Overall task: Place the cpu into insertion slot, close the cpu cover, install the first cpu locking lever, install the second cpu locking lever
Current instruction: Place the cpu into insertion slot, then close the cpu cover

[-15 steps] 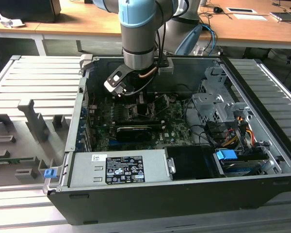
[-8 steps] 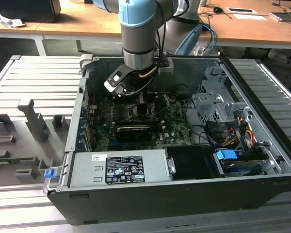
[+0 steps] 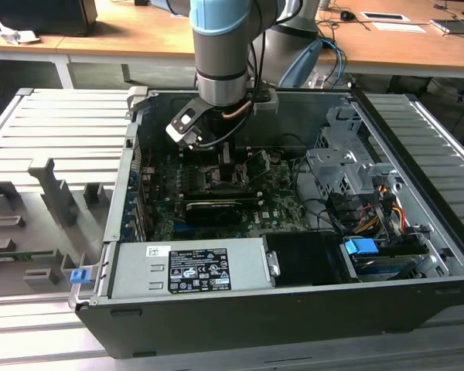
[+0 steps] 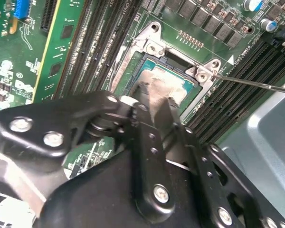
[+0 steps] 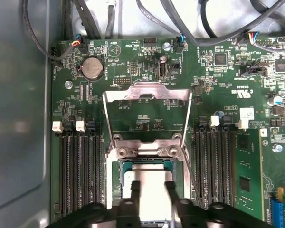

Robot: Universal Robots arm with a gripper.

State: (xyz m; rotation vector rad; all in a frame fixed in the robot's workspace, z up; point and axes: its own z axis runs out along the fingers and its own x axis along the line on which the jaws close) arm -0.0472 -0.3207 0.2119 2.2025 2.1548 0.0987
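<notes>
One cpu (image 5: 152, 202) inside the insertion slot (image 5: 147, 165), gripper (image 5: 152, 184) unclenched over it, cpu cover (image 5: 147, 93) open

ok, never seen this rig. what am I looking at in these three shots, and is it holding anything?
One robot arm reaches down into an open computer case. The exterior view is from a camera off the arm; both wrist views are from cameras riding on the arm, looking past its gripper at the green motherboard. Under the gripper the silvery cpu appears to lie in the insertion slot. The cpu cover, a metal frame, is flipped open at the slot's edge. A thin locking lever sticks out sideways. Whether the gripper grips the cpu, I cannot tell.
</notes>
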